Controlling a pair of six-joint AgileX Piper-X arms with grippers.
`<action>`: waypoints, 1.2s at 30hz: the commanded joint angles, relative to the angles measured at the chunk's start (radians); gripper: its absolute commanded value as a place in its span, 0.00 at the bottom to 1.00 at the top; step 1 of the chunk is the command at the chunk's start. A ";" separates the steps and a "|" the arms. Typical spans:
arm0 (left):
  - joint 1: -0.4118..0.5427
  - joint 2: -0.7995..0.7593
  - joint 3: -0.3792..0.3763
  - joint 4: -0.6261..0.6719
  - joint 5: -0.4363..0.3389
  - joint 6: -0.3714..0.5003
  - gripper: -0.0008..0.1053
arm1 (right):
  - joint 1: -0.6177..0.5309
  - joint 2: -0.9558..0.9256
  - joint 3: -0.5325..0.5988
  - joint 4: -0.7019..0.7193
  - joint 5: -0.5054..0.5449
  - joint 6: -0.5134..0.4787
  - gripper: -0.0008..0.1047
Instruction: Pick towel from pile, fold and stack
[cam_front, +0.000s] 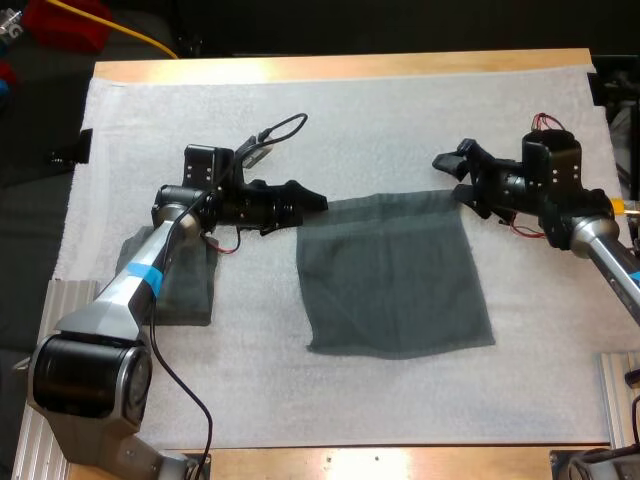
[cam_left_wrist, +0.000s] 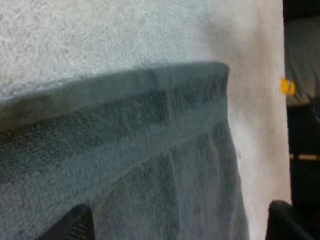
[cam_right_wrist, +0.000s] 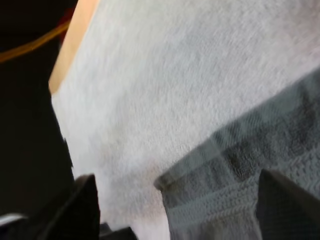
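The wooden tabletop (cam_front: 340, 68) carries a white fibrous mat (cam_front: 400, 110), and everything of the task lies on that mat. It is the only thing here that bears others, and there are two cloths on it.

The larger is a dark grey-green square towel (cam_front: 395, 275), spread flat in a single layer at the middle of the mat with its corners out and no fold in it. The picking and laying-out step therefore looks done. The folding has not begun, and the stacking is left after that.

At the left of the mat, partly under the left arm, lies a second dark grey-green towel bundle (cam_front: 190, 285). It may be a folded piece that starts the stack or part of the pile; the arm hides too much to say.

The left gripper (cam_front: 312, 196) is at the spread towel's far left corner, its jaws spread wide over the hemmed edge. The right gripper (cam_front: 448, 177) is at the far right corner, its jaws also spread, with the corner between them and nothing pinched.
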 joint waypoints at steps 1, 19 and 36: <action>0.000 -0.019 -0.004 0.023 0.010 0.039 0.64 | -0.001 0.000 0.000 0.015 -0.025 -0.037 0.62; 0.000 -0.254 -0.004 0.435 -0.217 0.407 0.64 | -0.001 -0.181 0.000 0.430 0.089 -0.395 0.62; -0.136 -0.549 -0.004 0.666 -0.369 0.472 0.64 | 0.001 -0.431 0.000 0.779 0.175 -0.558 0.62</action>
